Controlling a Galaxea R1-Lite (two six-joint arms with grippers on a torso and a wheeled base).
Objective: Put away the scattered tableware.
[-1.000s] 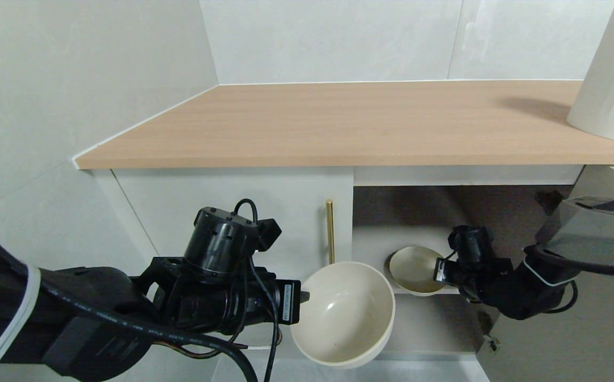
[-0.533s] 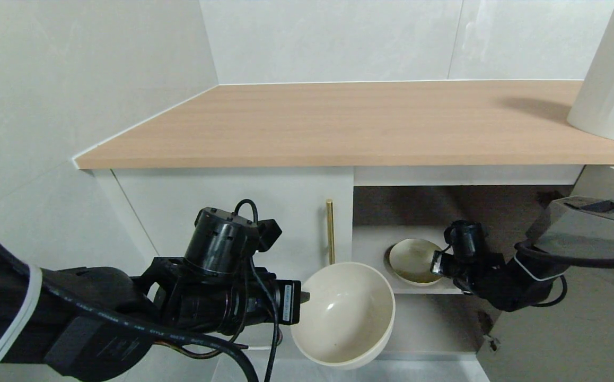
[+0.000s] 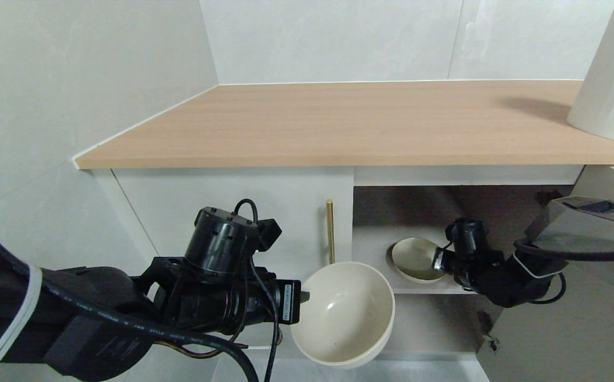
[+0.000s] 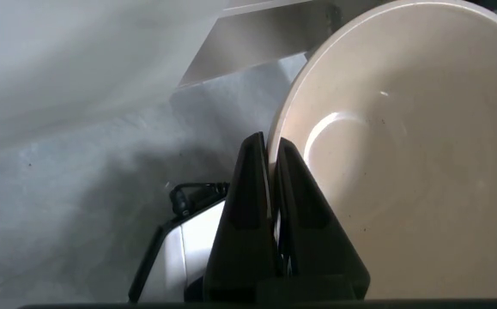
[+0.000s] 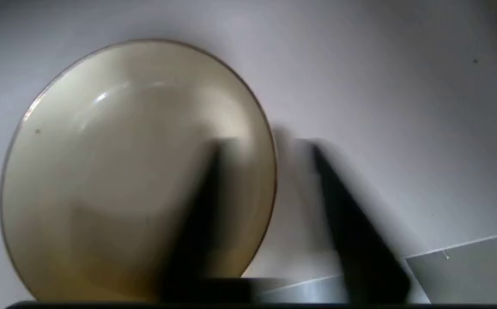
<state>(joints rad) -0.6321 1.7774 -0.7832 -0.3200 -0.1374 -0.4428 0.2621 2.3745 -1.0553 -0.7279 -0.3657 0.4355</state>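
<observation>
**One plate on the shelf, one bowl in hand**

Head view: the left gripper (image 3: 307, 297) is clenched on the rim of a large cream bowl (image 3: 347, 313). The bowl hangs just ahead of its fingertips, tipped so the hollow faces up and outward, in front of the closed cabinet door (image 3: 233, 212). The right gripper (image 3: 438, 263) sits inside the open compartment, and a small plate (image 3: 415, 258) lies on the shelf (image 3: 373, 249) right at its tips.

Left wrist view: the two fingers press together across the bowl's rim, one inside the hollow and one outside. The bowl spreads away beyond the tips.

Right wrist view: the fingers stand apart with the plate's rim between them, one over the hollow and the other over bare shelf. Neither looks to be pinching, so I judge the plate released and resting on the shelf.

Progress, as I judge it: the plate looks put away. The bowl remains to be done; it has to go into the compartment, most likely once the right arm has drawn clear of the opening.
</observation>
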